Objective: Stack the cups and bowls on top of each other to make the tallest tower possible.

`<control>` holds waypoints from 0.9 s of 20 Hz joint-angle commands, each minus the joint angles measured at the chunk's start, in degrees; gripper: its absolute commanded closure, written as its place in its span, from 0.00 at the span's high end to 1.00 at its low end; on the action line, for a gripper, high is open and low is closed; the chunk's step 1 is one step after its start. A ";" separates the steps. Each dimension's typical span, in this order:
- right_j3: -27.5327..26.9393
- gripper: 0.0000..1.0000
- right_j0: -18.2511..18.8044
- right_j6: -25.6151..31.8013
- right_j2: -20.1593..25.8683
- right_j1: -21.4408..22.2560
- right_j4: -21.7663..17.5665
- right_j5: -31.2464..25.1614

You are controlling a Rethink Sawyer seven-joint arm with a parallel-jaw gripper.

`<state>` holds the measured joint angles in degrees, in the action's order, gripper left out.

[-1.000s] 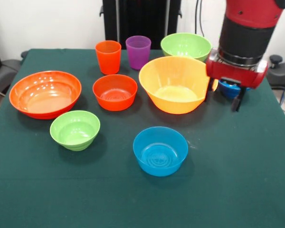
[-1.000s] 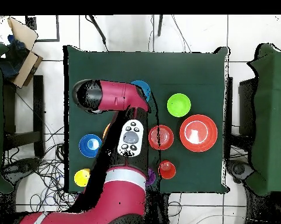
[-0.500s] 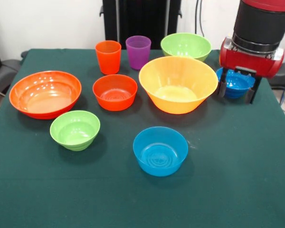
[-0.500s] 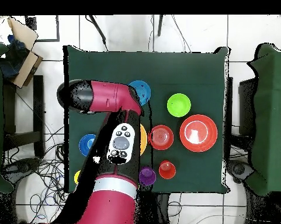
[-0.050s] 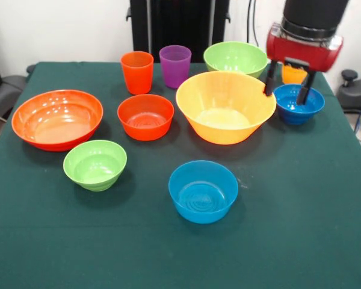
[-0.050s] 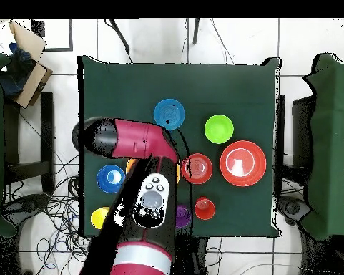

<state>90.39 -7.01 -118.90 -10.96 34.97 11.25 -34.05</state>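
Observation:
My gripper [image 5: 287,84] hangs open and empty at the far right. One finger is in front of the large yellow-orange bowl's [image 5: 225,107] right rim, the other over the dark blue bowl [image 5: 299,103]. The yellow cup [image 5: 293,74] shows behind, between the fingers. Orange-red cup [image 5: 137,71], purple cup [image 5: 175,65] and a light green bowl [image 5: 235,58] line the far edge. The medium red bowl [image 5: 145,116], large red bowl [image 5: 57,118], small green bowl [image 5: 95,164] and light blue bowl [image 5: 203,190] stand apart. No tower shows; nothing is nested.
In the overhead view the arm [image 6: 131,140] hides the yellow-orange bowl and part of the purple cup [image 6: 182,213]. The dark blue bowl [image 6: 110,177] and yellow cup [image 6: 101,217] sit near the green tablecloth's [image 6: 239,86] edge. Other green-covered tables flank the table.
The gripper swung right, then rose and drew back toward the far edge. The dark blue bowl is uncovered now. No cup or bowl has moved.

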 commanded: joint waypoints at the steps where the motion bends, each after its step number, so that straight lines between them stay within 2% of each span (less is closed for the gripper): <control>1: 17.36 1.00 1.19 -5.78 6.82 2.90 -0.51 8.45; 5: 18.03 1.00 1.26 -6.34 8.23 1.36 0.00 10.87; 10: 18.91 1.00 -0.91 -7.49 6.43 0.83 -1.07 13.45; 13: 22.27 1.00 0.51 -7.16 8.53 0.57 -0.85 17.03; 18: 25.41 1.00 0.98 -7.41 9.94 1.05 -0.57 19.08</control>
<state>108.84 -6.94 -118.90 -8.71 37.21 11.33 -20.09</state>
